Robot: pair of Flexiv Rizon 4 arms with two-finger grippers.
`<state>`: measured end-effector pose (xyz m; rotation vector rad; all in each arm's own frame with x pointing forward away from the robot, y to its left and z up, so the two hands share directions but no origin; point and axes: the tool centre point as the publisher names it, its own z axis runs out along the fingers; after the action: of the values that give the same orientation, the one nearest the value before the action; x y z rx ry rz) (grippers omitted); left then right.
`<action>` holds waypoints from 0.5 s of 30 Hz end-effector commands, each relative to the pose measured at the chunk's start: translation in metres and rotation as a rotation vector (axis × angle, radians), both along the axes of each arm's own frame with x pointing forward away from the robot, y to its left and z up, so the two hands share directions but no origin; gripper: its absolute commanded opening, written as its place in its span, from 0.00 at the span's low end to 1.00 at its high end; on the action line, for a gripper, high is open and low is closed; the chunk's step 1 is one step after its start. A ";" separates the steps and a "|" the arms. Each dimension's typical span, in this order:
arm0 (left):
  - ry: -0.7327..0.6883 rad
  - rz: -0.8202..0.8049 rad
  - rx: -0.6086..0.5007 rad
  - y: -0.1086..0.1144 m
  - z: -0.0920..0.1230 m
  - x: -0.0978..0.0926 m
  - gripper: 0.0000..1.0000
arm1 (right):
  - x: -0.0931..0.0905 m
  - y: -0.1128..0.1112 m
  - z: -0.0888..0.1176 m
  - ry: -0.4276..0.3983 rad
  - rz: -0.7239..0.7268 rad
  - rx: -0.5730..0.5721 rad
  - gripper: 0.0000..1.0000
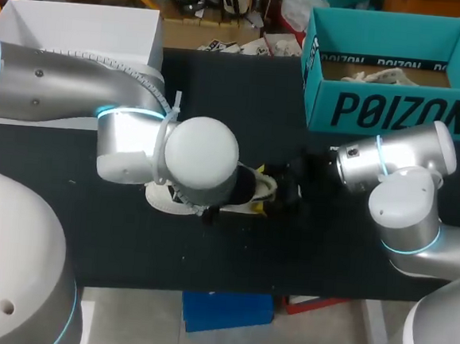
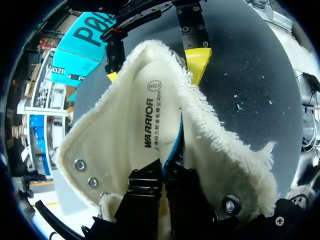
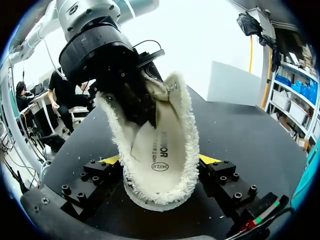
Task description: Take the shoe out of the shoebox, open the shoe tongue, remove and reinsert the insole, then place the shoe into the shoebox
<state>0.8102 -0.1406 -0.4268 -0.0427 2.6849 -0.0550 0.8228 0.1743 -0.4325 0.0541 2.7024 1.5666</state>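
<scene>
A cream shoe [image 3: 160, 150] with a fleece lining is on the table, held between my two grippers. My right gripper [image 3: 160, 161] grips one end of it, with a yellow tip [image 3: 111, 160] against each side. In the left wrist view those tips [image 2: 198, 62] flank the far end of the shoe [image 2: 120, 150]. My left gripper [image 2: 167, 172] reaches into the shoe's opening, shut on the raised, blue-edged rim of the printed insole [image 2: 150, 125]. In the head view my left wrist covers most of the shoe [image 1: 164, 200]. The teal shoebox [image 1: 386, 112] stands open at the back right.
A white box [image 1: 82, 29] sits at the back left of the black table [image 1: 232, 252]. The teal shoebox holds some paper stuffing [image 1: 381, 72]. My right arm's elbow [image 1: 403, 205] is close in front of the shoebox.
</scene>
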 end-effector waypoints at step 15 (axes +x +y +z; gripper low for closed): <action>0.164 -0.031 -0.129 0.003 -0.010 0.007 0.00 | 0.000 -0.001 -0.003 0.000 0.000 -0.001 0.00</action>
<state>0.8118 -0.1421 -0.4268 -0.0584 2.8302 -0.1990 0.8228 0.1742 -0.4324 0.0544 2.7023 1.5671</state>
